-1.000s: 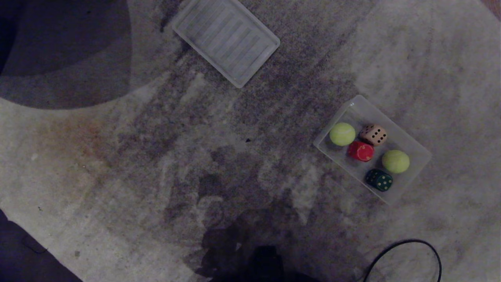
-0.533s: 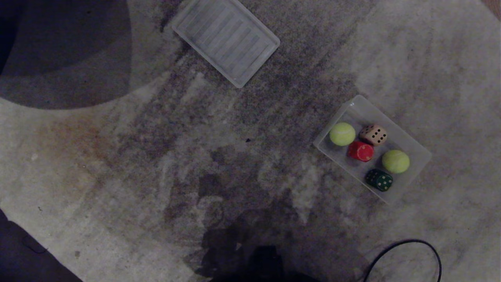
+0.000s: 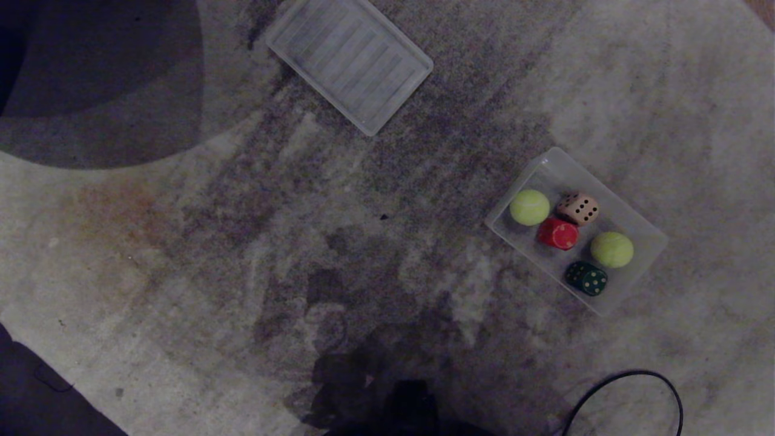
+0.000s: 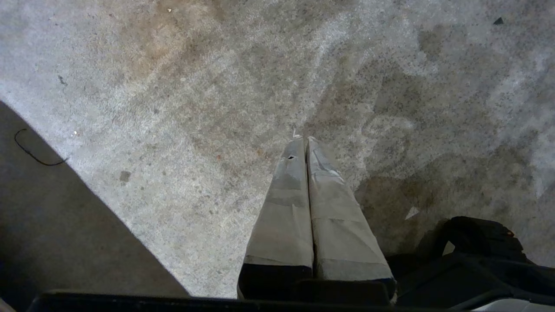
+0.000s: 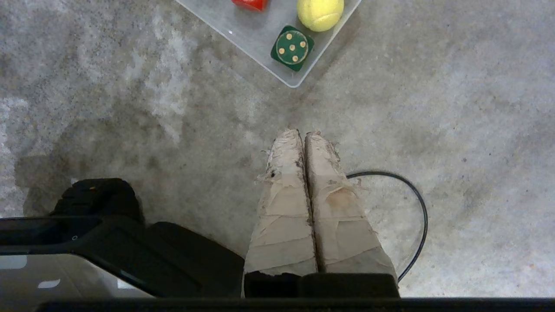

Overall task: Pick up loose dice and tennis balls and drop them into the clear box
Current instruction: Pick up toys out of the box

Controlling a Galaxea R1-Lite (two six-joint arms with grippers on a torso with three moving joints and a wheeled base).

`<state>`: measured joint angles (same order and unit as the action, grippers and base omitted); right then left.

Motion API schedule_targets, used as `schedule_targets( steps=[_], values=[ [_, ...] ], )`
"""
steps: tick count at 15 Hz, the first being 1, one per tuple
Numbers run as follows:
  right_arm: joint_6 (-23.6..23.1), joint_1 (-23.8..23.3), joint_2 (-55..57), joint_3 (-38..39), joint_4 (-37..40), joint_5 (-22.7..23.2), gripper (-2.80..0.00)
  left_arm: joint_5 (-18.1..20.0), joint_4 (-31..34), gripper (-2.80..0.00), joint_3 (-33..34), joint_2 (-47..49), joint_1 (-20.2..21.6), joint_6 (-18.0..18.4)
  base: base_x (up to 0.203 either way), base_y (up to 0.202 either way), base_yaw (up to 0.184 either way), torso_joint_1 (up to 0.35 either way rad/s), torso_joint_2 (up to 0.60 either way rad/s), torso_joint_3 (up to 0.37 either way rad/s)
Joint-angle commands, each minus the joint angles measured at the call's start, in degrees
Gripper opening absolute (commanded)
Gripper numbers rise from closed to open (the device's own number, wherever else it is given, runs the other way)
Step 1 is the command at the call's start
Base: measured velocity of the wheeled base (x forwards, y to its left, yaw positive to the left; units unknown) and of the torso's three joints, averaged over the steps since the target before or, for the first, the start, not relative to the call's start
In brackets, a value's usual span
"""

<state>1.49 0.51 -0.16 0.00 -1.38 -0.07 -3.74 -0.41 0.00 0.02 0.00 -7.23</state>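
Note:
The clear box (image 3: 648, 239) lies on the carpet at the right of the head view. Inside it sit two tennis balls (image 3: 530, 207) (image 3: 612, 249), a tan die (image 3: 578, 208), a red die (image 3: 558, 234) and a dark green die (image 3: 586, 278). The right wrist view shows the box's near corner (image 5: 291, 82) with the green die (image 5: 292, 48), one ball (image 5: 320, 13) and a sliver of the red die (image 5: 250, 3). My right gripper (image 5: 304, 134) hangs shut and empty above bare carpet, short of the box. My left gripper (image 4: 303, 139) is shut and empty over bare carpet. Neither arm shows in the head view.
The box's flat ribbed lid (image 3: 349, 60) lies on the carpet at the top centre. A black cable (image 3: 629, 393) loops at the lower right, also seen as a cable (image 5: 416, 208) beside my right fingers. The robot's dark base (image 3: 393, 406) fills the bottom centre. Darker floor (image 3: 36, 399) borders the carpet at lower left.

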Motion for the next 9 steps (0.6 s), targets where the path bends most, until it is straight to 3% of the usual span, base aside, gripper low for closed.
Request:
schedule_targets(
  steps=[1,5,9],
  values=[
    [0.2,0.0,0.2,0.6,0.1,0.0,-2.8,0.1,0.1,-2.8,0.1,0.1,0.0,0.2,0.0,0.0,0.0,0.0,0.0,0.0],
    [0.3,0.0,0.2,0.6,0.1,-0.1,-2.8,0.0,0.0,-2.8,0.1,0.1,0.0,-0.2,0.0,0.0,0.0,0.001,0.0,0.009],
    [0.1,0.0,0.2,0.6,0.0,-0.1,-2.8,0.0,0.0,-2.8,0.1,0.1,0.0,-0.2,0.0,0.0,0.0,0.002,0.0,0.173]
  ],
)
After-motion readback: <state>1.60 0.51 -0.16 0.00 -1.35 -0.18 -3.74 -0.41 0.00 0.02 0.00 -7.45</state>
